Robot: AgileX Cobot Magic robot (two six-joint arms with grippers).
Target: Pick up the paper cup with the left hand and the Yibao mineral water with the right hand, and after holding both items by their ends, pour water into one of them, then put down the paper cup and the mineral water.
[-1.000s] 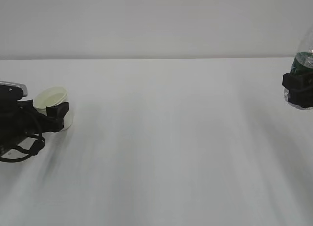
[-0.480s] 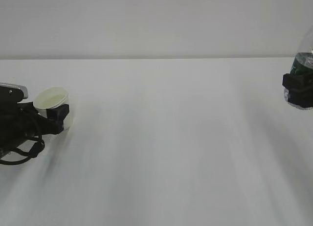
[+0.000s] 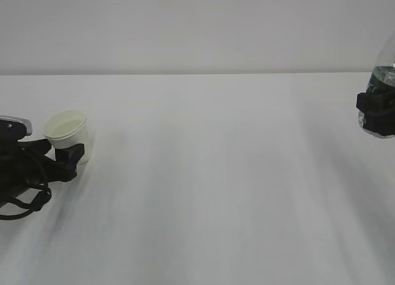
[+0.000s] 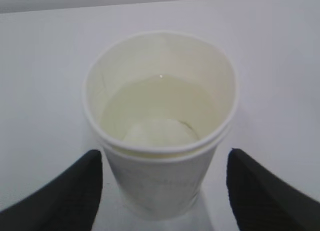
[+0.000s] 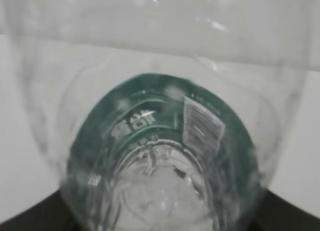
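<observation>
Water sits in the cup (image 4: 160, 126) at nine o'clock; left gripper (image 4: 162, 183) wide beside it. Right gripper (image 3: 376, 114) at three o'clock holds the bottle (image 5: 160, 141), not yet down.

Your paper cup (image 3: 68, 134) stood upright on table (image 3: 203, 192), far left, water (image 4: 160, 113) inside it. Your left hand (image 3: 65, 158) sat just before cup, at left edge. In left wrist view, fingers (image 4: 75, 191) lay on either side of cup base, apart from wall. Your Yibao mineral water (image 3: 384, 81) was far right, well apart from cup, cut by frame edge. Your right hand (image 3: 375, 114) was around its lower part.
</observation>
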